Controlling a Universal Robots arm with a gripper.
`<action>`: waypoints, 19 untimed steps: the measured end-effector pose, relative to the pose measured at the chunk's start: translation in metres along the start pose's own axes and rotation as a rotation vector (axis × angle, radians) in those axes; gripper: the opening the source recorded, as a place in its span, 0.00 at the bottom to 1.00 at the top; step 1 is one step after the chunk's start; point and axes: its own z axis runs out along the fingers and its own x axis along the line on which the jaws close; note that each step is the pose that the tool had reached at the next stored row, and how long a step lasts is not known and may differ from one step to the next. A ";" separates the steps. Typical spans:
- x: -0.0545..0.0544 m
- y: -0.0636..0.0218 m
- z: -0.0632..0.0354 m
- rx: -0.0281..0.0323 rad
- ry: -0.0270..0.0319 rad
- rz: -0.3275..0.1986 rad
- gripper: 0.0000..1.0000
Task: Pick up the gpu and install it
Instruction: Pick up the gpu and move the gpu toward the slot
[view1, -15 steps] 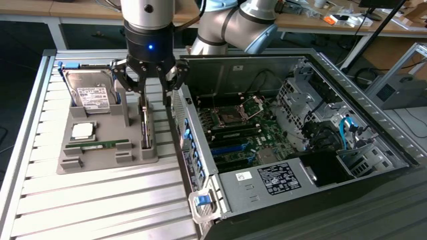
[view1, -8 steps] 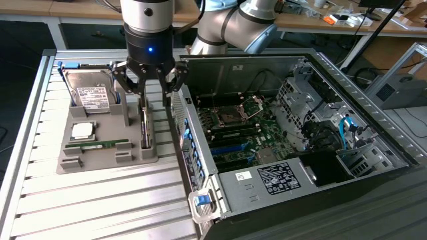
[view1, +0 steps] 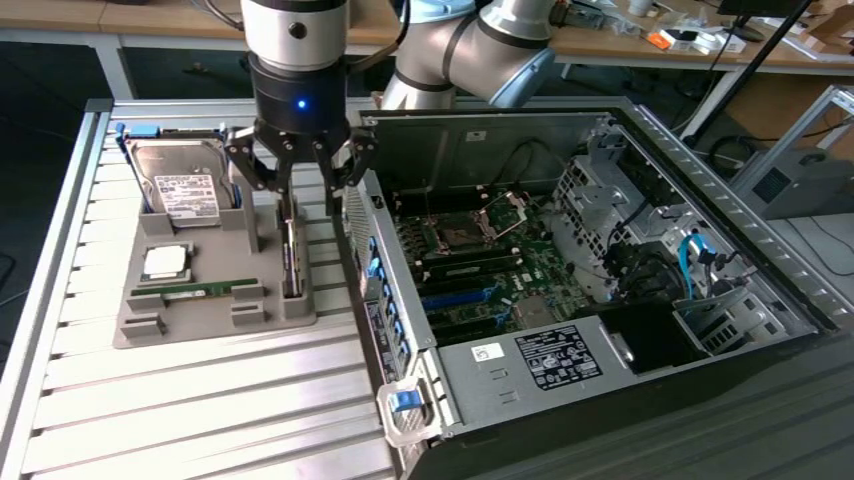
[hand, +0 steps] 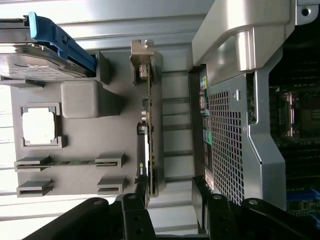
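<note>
The gpu (view1: 290, 262) is a thin dark card standing on edge in the slot of a grey holder tray (view1: 200, 325), beside the open computer case (view1: 561, 270). In the wrist view the gpu (hand: 149, 130) runs edge-on, its silver bracket (hand: 142, 50) at the far end. My gripper (view1: 290, 208) hangs just above the card with its fingers spread to either side, open and holding nothing. In the wrist view the gripper (hand: 171, 200) straddles the near end of the card, which lies closer to one finger (hand: 141, 197) than to the other.
The tray also holds a silver hard drive (view1: 180, 185) with a blue bracket (hand: 60, 40), a square processor chip (view1: 167, 262) and a narrow green memory stick (view1: 200, 290). The case's perforated rear wall (hand: 227, 135) stands close beside the gpu. Ribbed metal table (view1: 200, 410) extends in front.
</note>
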 end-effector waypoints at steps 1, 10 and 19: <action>0.000 0.0000 0.0006 0.0000 0.0000 0.000 0.48; 0.000 0.0000 0.0065 -0.0001 -0.0001 0.000 0.48; 0.002 0.0003 0.0132 0.0003 0.0001 0.000 0.48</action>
